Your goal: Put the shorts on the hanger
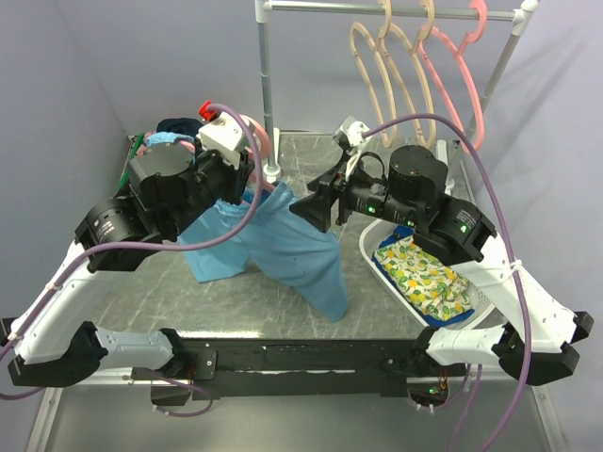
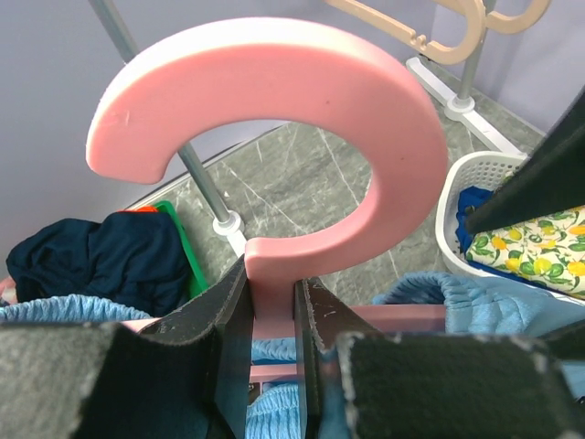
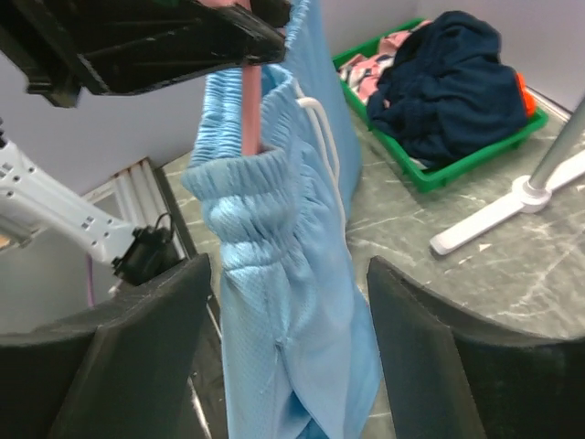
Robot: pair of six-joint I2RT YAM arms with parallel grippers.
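Observation:
My left gripper [image 2: 272, 311] is shut on the neck of the pink hanger [image 2: 302, 110], just below its hook, and holds it up above the table. The sky-blue shorts [image 1: 283, 245] hang from the hanger's bars by the waistband, legs drooping to the table. In the right wrist view the shorts [image 3: 292, 347] hang straight ahead, with the white drawstring [image 3: 320, 123] and a pink bar of the hanger [image 3: 250, 110] showing at the waistband. My right gripper [image 3: 285, 274] is open, its fingers on either side of the hanging fabric without touching it. In the top view it [image 1: 316, 209] is beside the shorts' right edge.
A white basket [image 1: 372, 268] with the lemon-print cloth [image 1: 424, 278] stands at the right. A green tray [image 3: 475, 151] with the navy garment [image 3: 448, 82] is at the back left. The rack's pole [image 1: 265, 75] stands behind; tan hangers [image 1: 377, 66] and another pink hanger [image 1: 462, 85] hang on it.

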